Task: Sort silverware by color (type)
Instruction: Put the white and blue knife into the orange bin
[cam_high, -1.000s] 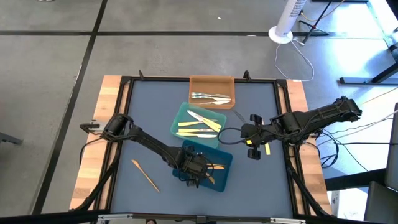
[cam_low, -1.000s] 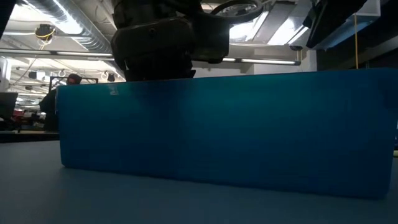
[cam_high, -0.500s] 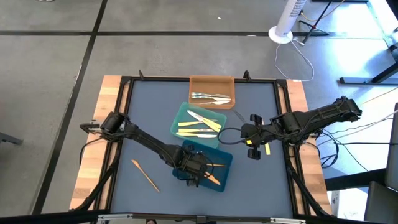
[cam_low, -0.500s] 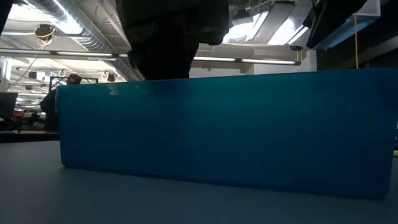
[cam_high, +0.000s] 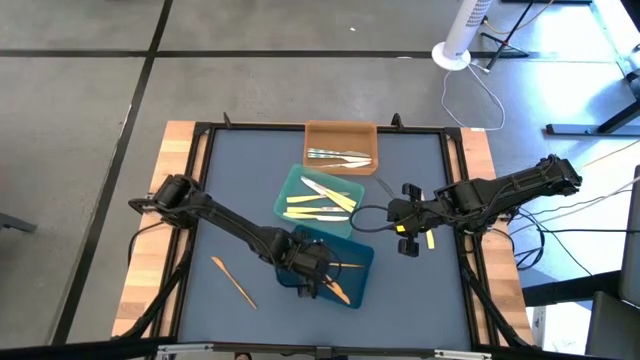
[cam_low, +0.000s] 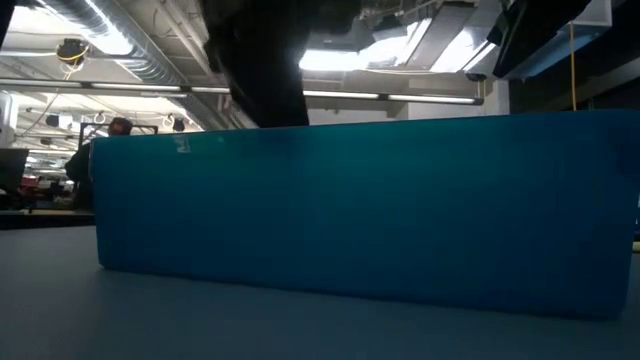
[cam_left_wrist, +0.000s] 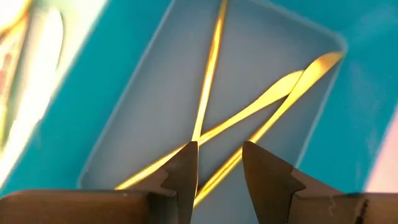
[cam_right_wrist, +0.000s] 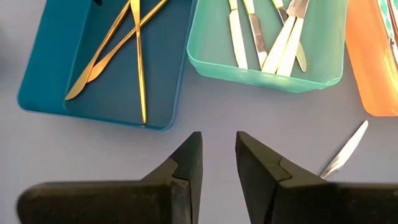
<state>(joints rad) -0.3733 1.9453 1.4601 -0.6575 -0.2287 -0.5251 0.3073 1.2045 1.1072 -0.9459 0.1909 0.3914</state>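
My left gripper (cam_left_wrist: 219, 163) hangs open over the dark blue tray (cam_high: 358, 258), touching nothing. Three orange-tan utensils (cam_left_wrist: 249, 112) lie crossed on that tray's floor. The teal-green tray (cam_high: 322, 198) holds several pale yellow utensils (cam_right_wrist: 283, 37), and the orange tray (cam_high: 340, 132) holds silver-grey ones (cam_high: 340, 156). One orange-tan utensil (cam_high: 232, 280) lies flat on the mat at the near left. A silver-grey one (cam_right_wrist: 346, 151) lies on the mat beside the teal tray. My right gripper (cam_right_wrist: 217, 155) waits open above the mat, right of the trays.
The trays stand in a slanted row from the far middle to the near middle of the blue mat (cam_high: 240, 200). In the low view the dark blue tray's wall (cam_low: 380, 210) fills most of the picture. A wooden frame (cam_high: 150, 230) borders the mat, and bare mat lies at the left.
My left gripper has risen straight up from the dark blue tray, still open. In the low view its dark body has climbed toward the top of the picture. The orange-tan utensils stay in the tray, and more of them shows from above.
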